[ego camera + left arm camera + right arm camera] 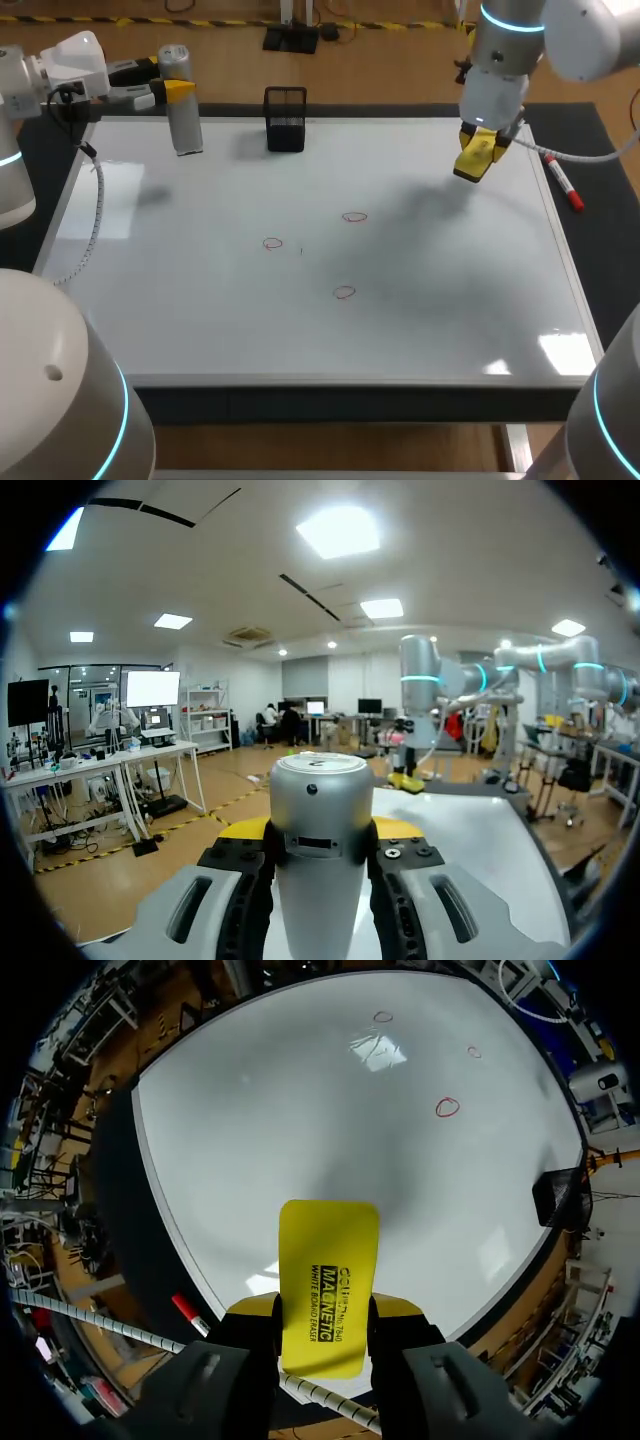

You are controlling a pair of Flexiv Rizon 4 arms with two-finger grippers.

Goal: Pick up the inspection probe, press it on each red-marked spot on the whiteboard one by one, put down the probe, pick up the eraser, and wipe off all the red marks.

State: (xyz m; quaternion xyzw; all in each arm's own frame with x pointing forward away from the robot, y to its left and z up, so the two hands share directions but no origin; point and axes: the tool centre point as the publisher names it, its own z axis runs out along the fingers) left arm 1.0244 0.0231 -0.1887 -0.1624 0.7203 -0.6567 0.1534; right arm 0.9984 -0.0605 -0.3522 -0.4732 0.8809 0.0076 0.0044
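- The yellow eraser (328,1280) is clamped by its sides in the right end effector (478,152), which is closed narrow on it. It hangs above the far right part of the whiteboard (200,310); its shadow falls apart from it, so I judge it off the surface.
- Three small red rings are on the board: the nearest mark (354,216) to the eraser, a second mark (273,243) further left, and a third mark (344,292) closer to the front edge.
- The step in hand looks to be pressing the probe on the red marks; the wipe comes after. To do the wipe well, lay the eraser's face flat rather than on an edge, come down beside the nearest ring, and sweep across the whole loop with steady pressure. Take the rings one after another.
- The probe (182,110) stands upright over the far left corner, gripped between the fingers of the left end effector (320,852), well apart from the marks, so it should not hinder the sweep.
- A black mesh holder (285,118) sits at the far edge and a red marker (562,180) lies along the right rim. Keep strokes short of both.
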